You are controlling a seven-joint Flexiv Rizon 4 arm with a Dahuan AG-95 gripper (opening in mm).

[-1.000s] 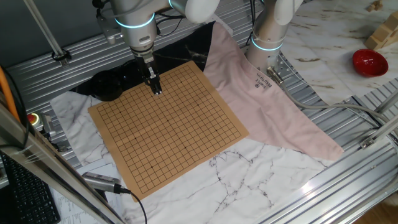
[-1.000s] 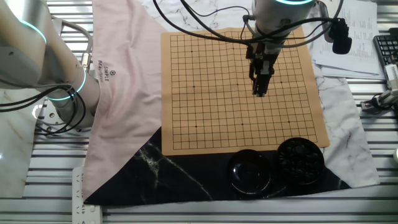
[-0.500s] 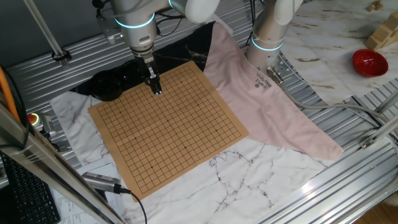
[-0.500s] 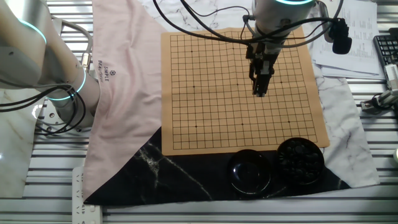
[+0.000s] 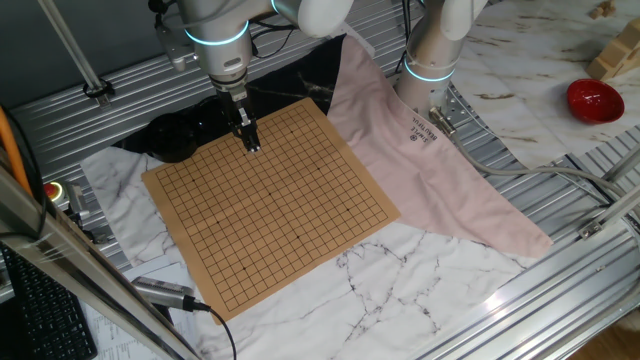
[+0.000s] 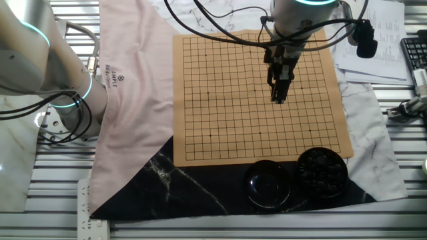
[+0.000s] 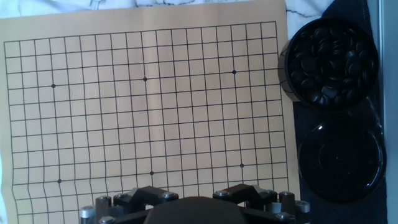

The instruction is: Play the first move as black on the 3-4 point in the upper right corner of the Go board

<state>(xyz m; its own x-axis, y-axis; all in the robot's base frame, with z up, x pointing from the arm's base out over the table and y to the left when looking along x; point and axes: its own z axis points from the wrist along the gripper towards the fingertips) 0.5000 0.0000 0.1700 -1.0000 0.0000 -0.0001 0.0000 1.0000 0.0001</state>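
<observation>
In one fixed view, the tool (image 5: 253, 146) points down over the Go board (image 5: 270, 205), near the board's far edge, toward the far side of the table (image 5: 420, 280). Its tips are open well above the wood, and they pinch no stone. A pink cloth (image 5: 420, 160) covers the table's right side, and a red bowl (image 5: 594, 100) sits near the far right corner.

In the other fixed view, the tool (image 6: 278, 97) hangs over the right half of the board (image 6: 220, 127), with no stone visible on the grid. Off the board's near edge, on a black cloth (image 6: 180, 187), stand a bowl of black stones (image 6: 322, 171) and, just beside it, a glossy black lid (image 6: 268, 183).

In the hand view, the board (image 7: 124, 124) fills the left and middle, bare of stones. The bowl of black stones (image 7: 329, 59) sits at upper right, the lid (image 7: 341, 160) below it. The finger mounts show at the bottom edge, and the tool is open and empty.
</observation>
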